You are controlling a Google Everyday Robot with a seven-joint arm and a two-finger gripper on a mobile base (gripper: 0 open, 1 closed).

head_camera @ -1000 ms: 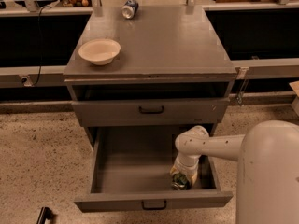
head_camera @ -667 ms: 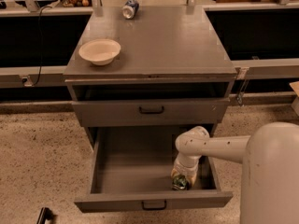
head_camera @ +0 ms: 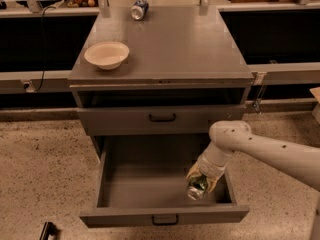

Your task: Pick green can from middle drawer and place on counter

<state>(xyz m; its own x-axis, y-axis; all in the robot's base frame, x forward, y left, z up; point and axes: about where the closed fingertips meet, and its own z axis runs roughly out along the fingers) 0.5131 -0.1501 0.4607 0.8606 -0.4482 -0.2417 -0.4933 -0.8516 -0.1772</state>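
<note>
Worktop (head_camera: 170, 49): broad, grey. Middle drawer (head_camera: 140, 184) pulled open below it. Beige bowl (head_camera: 106, 54) on worktop left. My gripper (head_camera: 201, 180) down inside drawer, right front corner; fingers (head_camera: 192, 172) clamped around green can (head_camera: 197, 189). Can tilted, long axis slanting down-left, silver end toward drawer front. Blue-and-silver can (head_camera: 139, 8) lying at worktop back edge.

The one camera is looking down steeply from in front, fairly near, facing the counter (head_camera: 170, 49) at the top of its view and the open middle drawer (head_camera: 145, 184) below; the gripper (head_camera: 201, 180) is sitting lower right over that drawer, clasping the green can (head_camera: 196, 190).
</note>
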